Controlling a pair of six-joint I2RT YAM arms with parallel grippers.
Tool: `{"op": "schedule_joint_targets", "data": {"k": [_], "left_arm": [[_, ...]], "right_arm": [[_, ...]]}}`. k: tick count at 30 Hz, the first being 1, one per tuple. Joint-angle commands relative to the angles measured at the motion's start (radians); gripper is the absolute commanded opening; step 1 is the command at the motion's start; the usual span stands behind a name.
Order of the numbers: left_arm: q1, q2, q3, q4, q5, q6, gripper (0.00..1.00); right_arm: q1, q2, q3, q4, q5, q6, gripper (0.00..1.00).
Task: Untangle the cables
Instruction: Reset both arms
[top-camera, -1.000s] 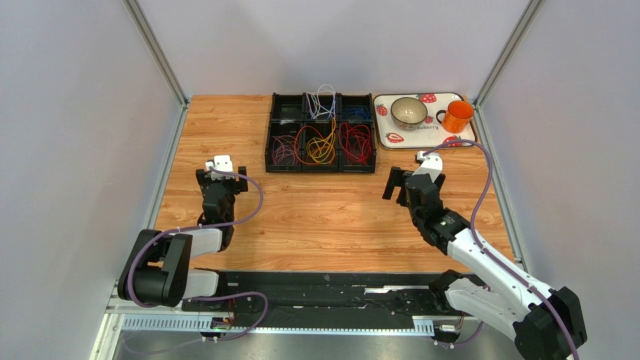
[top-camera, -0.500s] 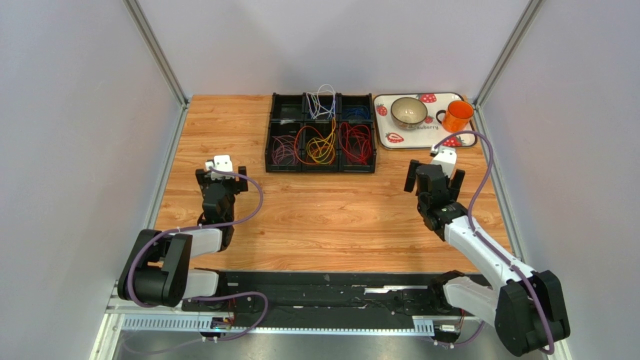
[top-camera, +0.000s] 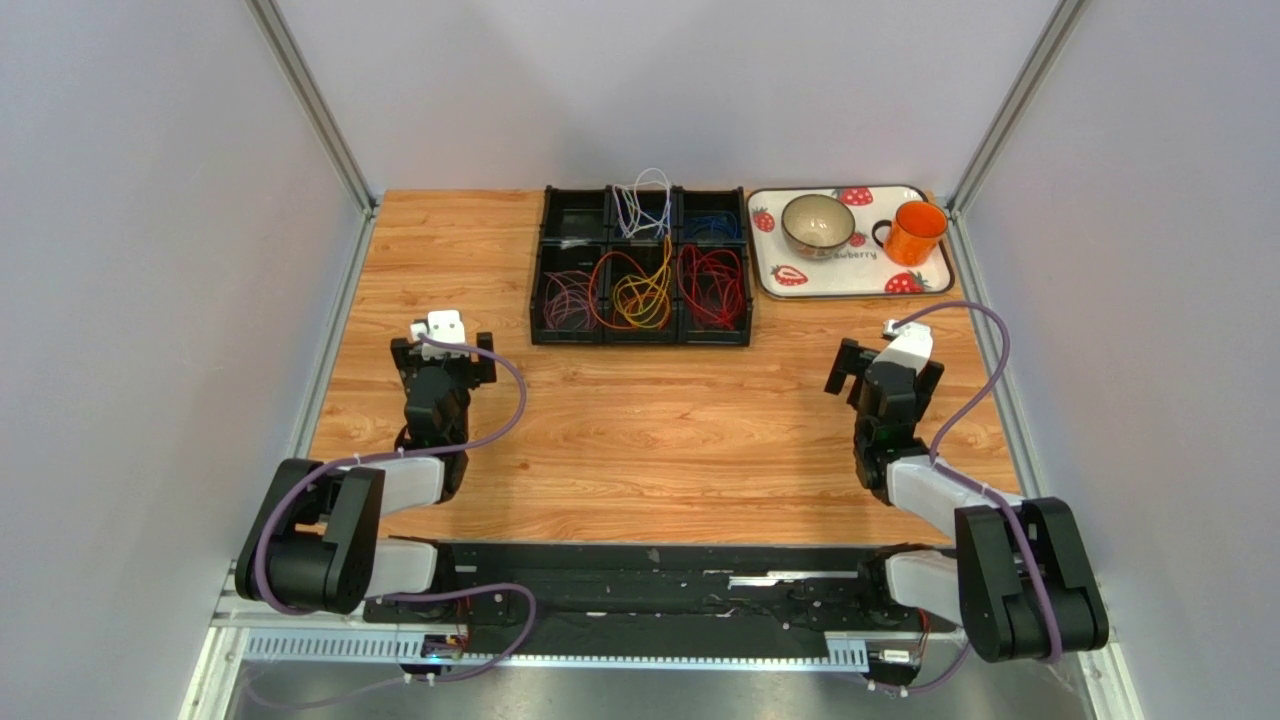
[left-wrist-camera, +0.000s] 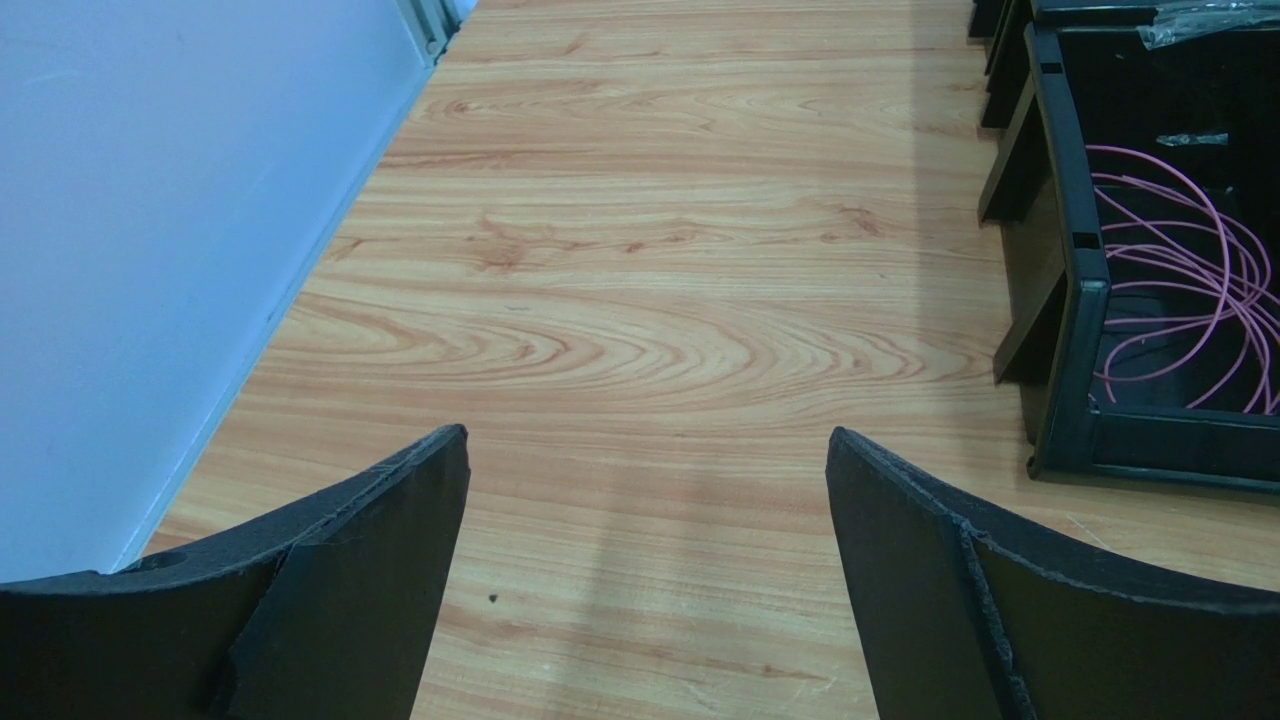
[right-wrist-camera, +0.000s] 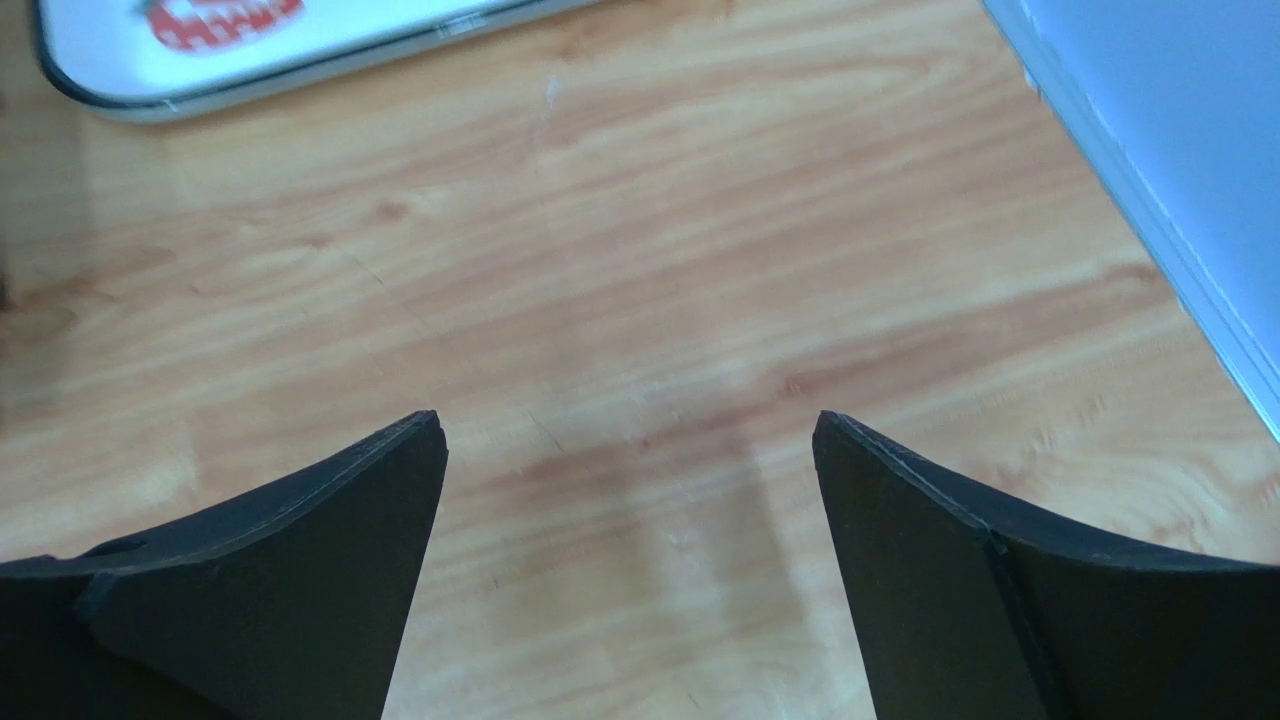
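The cables lie sorted in a black compartment box (top-camera: 537, 285) at the back middle: purple (top-camera: 568, 302), orange and yellow (top-camera: 639, 293), red (top-camera: 711, 285), blue (top-camera: 715, 225) and white (top-camera: 646, 200) loops. The purple cables (left-wrist-camera: 1187, 285) also show in the left wrist view. My left gripper (top-camera: 439, 350) is open and empty over bare wood at the left. My right gripper (top-camera: 887, 363) is open and empty over bare wood at the right, below the tray.
A white strawberry-print tray (top-camera: 939, 282) at the back right holds a bowl (top-camera: 818, 224) and an orange mug (top-camera: 914, 231); its edge shows in the right wrist view (right-wrist-camera: 301, 68). Grey walls stand on both sides. The black box wall (left-wrist-camera: 1070, 300) is right of my left gripper.
My right arm has drawn back and to the right, from near the box's front right corner to the right side of the table. The left arm has not moved.
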Motion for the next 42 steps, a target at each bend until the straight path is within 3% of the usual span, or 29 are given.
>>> {"op": "schedule_joint_targets", "data": {"k": [1,6,21,28,42], "left_arm": [[0.009,-0.004,0.012,0.049,0.008,-0.019,0.97],[0.009,-0.004,0.012,0.048,0.008,-0.019,0.97],[0.009,-0.004,0.010,0.048,0.008,-0.019,0.97],[0.009,-0.004,0.012,0.049,0.008,-0.019,0.98],[0.009,-0.004,0.010,0.049,0.008,-0.019,0.98]], "right_arm": [[-0.023,0.044,-0.032,0.330,-0.016,-0.045,1.00],[-0.028,0.147,-0.030,0.431,-0.100,-0.080,1.00],[-0.017,0.155,-0.058,0.482,-0.142,-0.116,1.00],[-0.101,0.150,-0.037,0.431,-0.401,-0.119,1.00],[-0.089,0.153,-0.027,0.417,-0.326,-0.103,1.00]]}}
